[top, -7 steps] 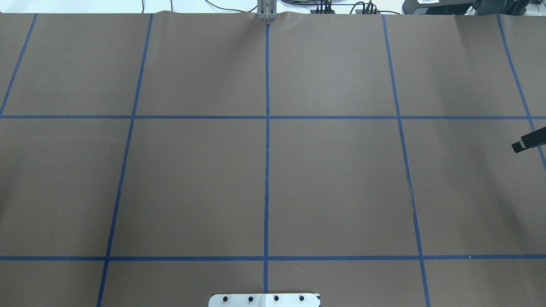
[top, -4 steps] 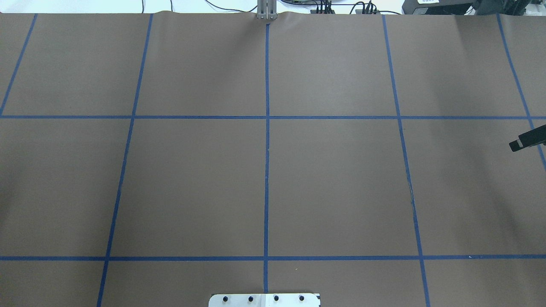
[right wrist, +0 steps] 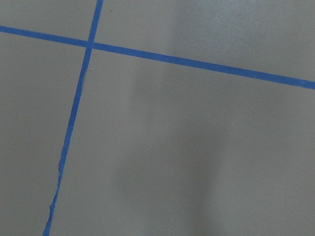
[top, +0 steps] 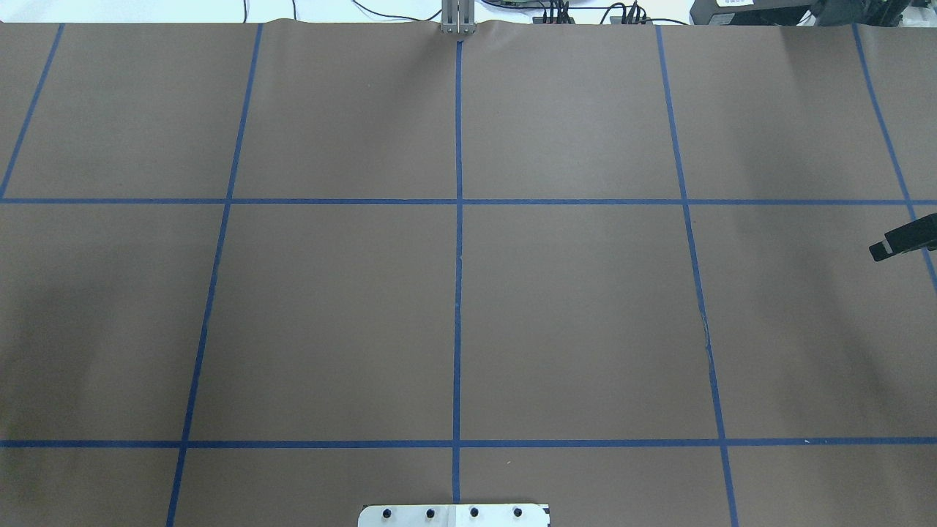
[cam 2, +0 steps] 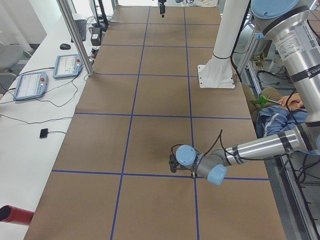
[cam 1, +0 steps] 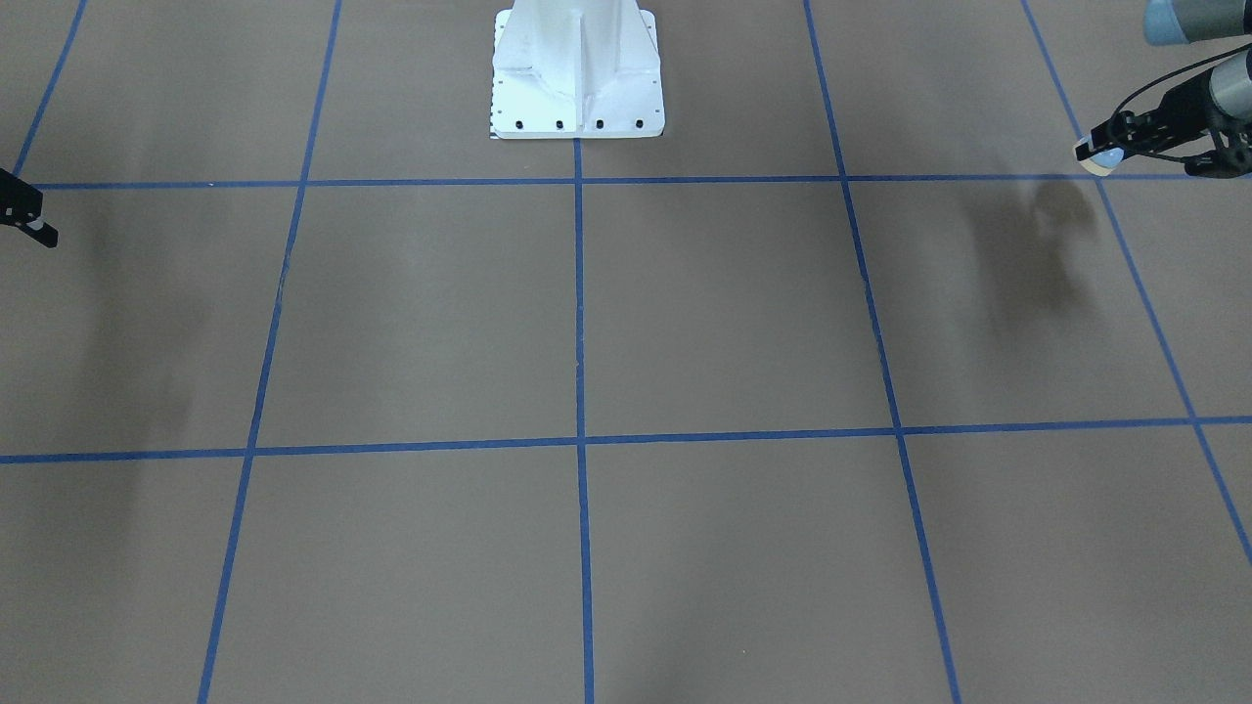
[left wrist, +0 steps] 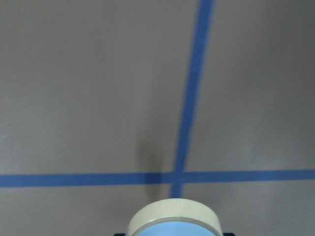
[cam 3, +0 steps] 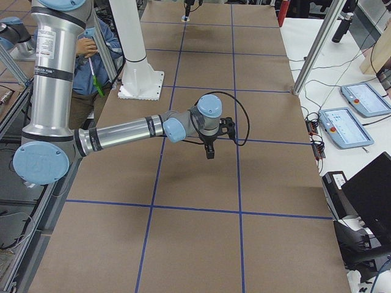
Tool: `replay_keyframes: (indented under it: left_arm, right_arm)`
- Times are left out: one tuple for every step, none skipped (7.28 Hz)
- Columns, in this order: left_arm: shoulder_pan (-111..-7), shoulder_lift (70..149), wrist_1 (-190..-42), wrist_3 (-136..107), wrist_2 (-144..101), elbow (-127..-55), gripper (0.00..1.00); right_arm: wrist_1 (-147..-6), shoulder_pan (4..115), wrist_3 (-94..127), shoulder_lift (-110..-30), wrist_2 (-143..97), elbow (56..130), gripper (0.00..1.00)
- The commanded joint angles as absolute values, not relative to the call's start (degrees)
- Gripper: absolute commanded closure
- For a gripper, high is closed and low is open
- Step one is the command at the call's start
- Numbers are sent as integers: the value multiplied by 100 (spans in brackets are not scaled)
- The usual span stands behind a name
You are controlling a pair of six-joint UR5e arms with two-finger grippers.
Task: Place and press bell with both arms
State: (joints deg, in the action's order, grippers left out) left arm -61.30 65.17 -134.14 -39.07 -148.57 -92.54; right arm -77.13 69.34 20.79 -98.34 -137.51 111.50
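Progress: nothing placed yet; placing and pressing both look left to do.
Left gripper: closed around the bell, held at its tips above the table; forearm stretched out low.
Right gripper: points downward, seemingly empty; fully open; bell well apart from it.
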Motion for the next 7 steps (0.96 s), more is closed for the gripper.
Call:
replay_keyframes:
  left_arm:
    - [-5942,7536,-12922,-5005,-14941,-9623,100]
    - [-5706,8002,-12894,-5636,-14941,-9668,100]
    - [-5417,8625,-12894,-6443,-14941,-9668,100]
    - [-5153,9109,-12885,-7095,-14933,-9659,100]
    - [-5037,9671,-12859,-7580,-14915,-9563,100]
    - [-4845,10321,-12371,-7976,-14872,-9554,100]
    - [-4712,11075,-11453,-8059,-14828,-9554,100]
  right_arm:
    - [-7717,6917,2083,-9826,-13764,11127,0]
    - [-7717,6917,2083,-9817,-13772,11110,0]
    - [-7708,6908,2092,-9809,-13781,11101,0]
    - [-7717,6908,2083,-9800,-13825,11101,0]
    - [-7717,6908,2083,-9765,-13808,11048,0]
    - [-7708,6900,2083,-9765,-13790,11013,0]
    - [-7708,6891,2083,-9765,-13790,11004,0]
